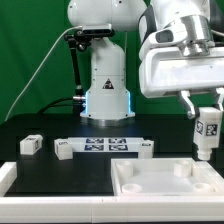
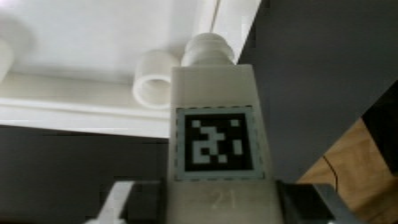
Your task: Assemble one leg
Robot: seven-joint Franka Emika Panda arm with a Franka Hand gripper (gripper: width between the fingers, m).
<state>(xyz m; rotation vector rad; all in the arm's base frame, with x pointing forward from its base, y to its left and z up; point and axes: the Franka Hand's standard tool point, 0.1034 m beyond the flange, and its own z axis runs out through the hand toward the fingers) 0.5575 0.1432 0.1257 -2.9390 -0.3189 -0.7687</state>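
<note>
My gripper [image 1: 208, 122] is shut on a leg [image 1: 208, 132], a white block with a black-and-white marker, held upright with its peg end down just above the far right corner of the large white tray-like piece [image 1: 160, 178]. In the wrist view the leg [image 2: 217, 120] fills the middle, gripped between my fingers [image 2: 135, 205], with its tip over the tray's rim [image 2: 107, 95]. Three more legs lie on the black table: one [image 1: 31, 145] at the exterior view's left and one [image 1: 63, 148] at each end of the marker board.
The marker board [image 1: 108, 146] lies flat across the table's middle. The arm's white base [image 1: 105, 85] stands behind it. A white strip [image 1: 50, 178] runs along the front left. The green backdrop is behind.
</note>
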